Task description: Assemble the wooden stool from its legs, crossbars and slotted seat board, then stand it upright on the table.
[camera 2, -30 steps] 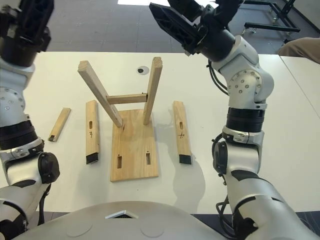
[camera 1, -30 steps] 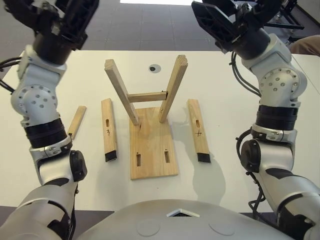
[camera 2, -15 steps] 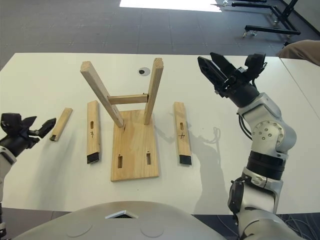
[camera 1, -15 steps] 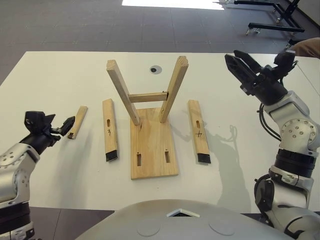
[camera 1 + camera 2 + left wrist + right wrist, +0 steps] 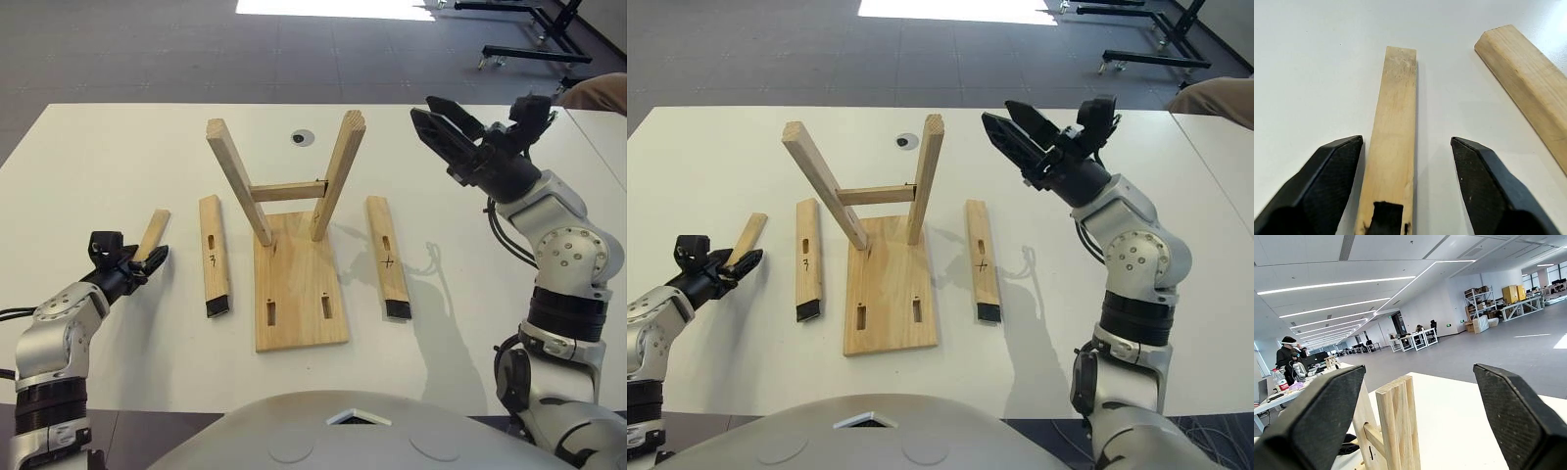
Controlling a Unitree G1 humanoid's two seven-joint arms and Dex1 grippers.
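Note:
The slotted seat board (image 5: pixel 299 294) lies flat mid-table. Two legs (image 5: pixel 340 174) stand tilted in its far slots, joined by a crossbar (image 5: pixel 288 191). One loose leg (image 5: pixel 214 254) lies left of the board, another (image 5: pixel 388 255) right of it. A short crossbar (image 5: pixel 152 236) lies at far left; in the left wrist view this crossbar (image 5: pixel 1392 132) runs between the open fingers (image 5: pixel 1327 181) of my left gripper (image 5: pixel 145 264), which sits low at its near end. My right gripper (image 5: pixel 441 132) hangs open in the air, right of the upright legs (image 5: pixel 1396 426).
A small round grommet (image 5: pixel 304 136) sits in the white table (image 5: pixel 98 157) behind the legs. Bare tabletop lies along the front edge and on the right side. A brown object (image 5: pixel 598 90) shows at the far right edge.
Both arms came down from high above the table. The left gripper moved in to the short crossbar's near end; the right gripper stayed right of the upright legs. The wooden parts stayed put.

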